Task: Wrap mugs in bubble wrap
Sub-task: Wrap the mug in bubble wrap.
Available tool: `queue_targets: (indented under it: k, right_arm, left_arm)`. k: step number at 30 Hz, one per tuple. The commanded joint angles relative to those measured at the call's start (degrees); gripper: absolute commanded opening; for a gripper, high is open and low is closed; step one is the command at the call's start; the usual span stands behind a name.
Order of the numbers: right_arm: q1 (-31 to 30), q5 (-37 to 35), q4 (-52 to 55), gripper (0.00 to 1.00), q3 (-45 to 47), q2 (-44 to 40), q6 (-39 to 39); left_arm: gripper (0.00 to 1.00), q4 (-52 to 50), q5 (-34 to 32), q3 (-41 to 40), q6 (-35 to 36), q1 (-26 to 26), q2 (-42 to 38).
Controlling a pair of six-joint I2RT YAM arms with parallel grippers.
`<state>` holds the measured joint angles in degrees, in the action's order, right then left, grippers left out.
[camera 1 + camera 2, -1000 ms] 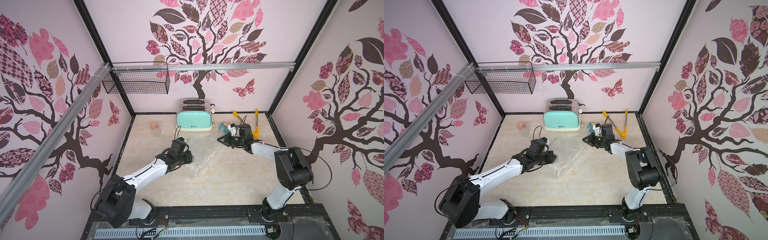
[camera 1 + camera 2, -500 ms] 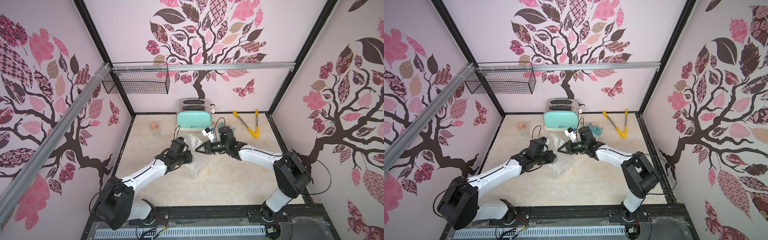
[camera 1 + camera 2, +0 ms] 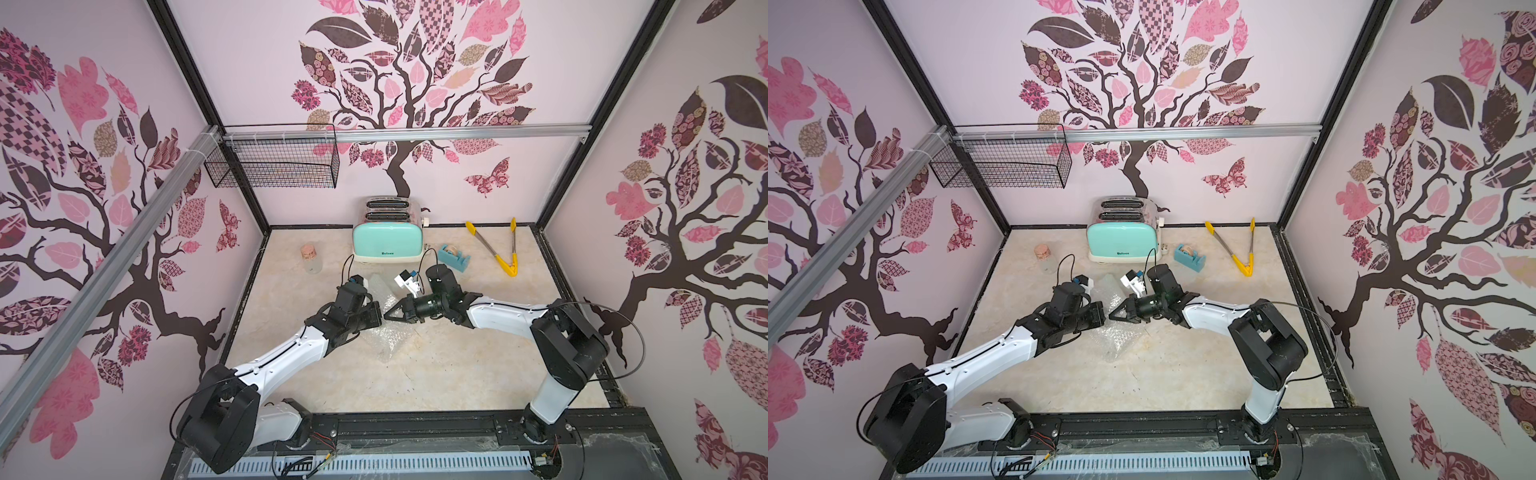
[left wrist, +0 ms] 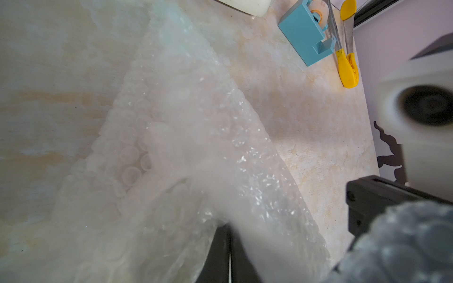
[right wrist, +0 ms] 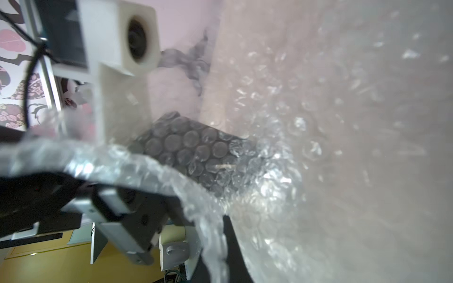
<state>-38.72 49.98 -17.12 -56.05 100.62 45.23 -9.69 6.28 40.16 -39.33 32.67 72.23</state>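
The left gripper (image 3: 376, 316) and the right gripper (image 3: 390, 316) are both closed on the bubble wrap (image 3: 388, 338), almost tip to tip over the middle of the desk (image 3: 457, 374). The floor beyond the desk shows only in the right wrist view, past the sheet's edge. If the arms pull unevenly, the slippery sheet could slide out or miss the mug.

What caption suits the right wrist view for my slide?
Crinkled bubble wrap fills the frame, pinched by the right end effector, the left arm's wrist camera facing it.

Both top views overlook the whole table (image 3: 436, 374); both wrist views sit close against bubble wrap (image 4: 196, 147).
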Motion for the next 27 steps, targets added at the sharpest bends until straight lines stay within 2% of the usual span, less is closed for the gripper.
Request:
queue_targets:
  k: [1,6,11,15,17,22,27]
  right_arm:
    - [-0.3,0.4,1.0,0.00,1.3,3.3,0.0]
    - [-0.3,-1.4,3.1,0.00,0.9,5.6,-1.3]
    - [-0.3,-2.2,4.3,0.00,0.2,5.4,-1.9]
    - [-0.3,-2.7,5.8,0.00,-1.2,5.2,-2.7]
    - [-0.3,-2.7,6.4,0.00,-1.7,5.3,-2.9]
    - [-0.3,-3.0,7.0,0.00,-2.1,5.0,-3.2]
    - [-0.3,-2.9,7.5,0.00,-2.2,4.2,-3.2]
  left_arm:
    - [0.05,2.4,-1.0,-1.1,-1.1,0.2,-2.6]
    - [0.04,1.7,-1.2,-0.9,-1.5,0.1,-4.9]
    - [0.16,-2.9,-3.4,-1.1,-2.4,0.2,-10.9]
    - [0.18,-9.5,-7.8,-2.5,-2.4,-0.5,-18.0]
    - [0.18,-12.5,-8.0,-3.4,-2.2,-1.4,-19.9]
    - [0.21,-13.7,-6.3,-7.0,-1.8,-2.2,-19.0]
    - [0.24,-8.3,-3.7,-6.4,-0.8,-2.3,-11.6]
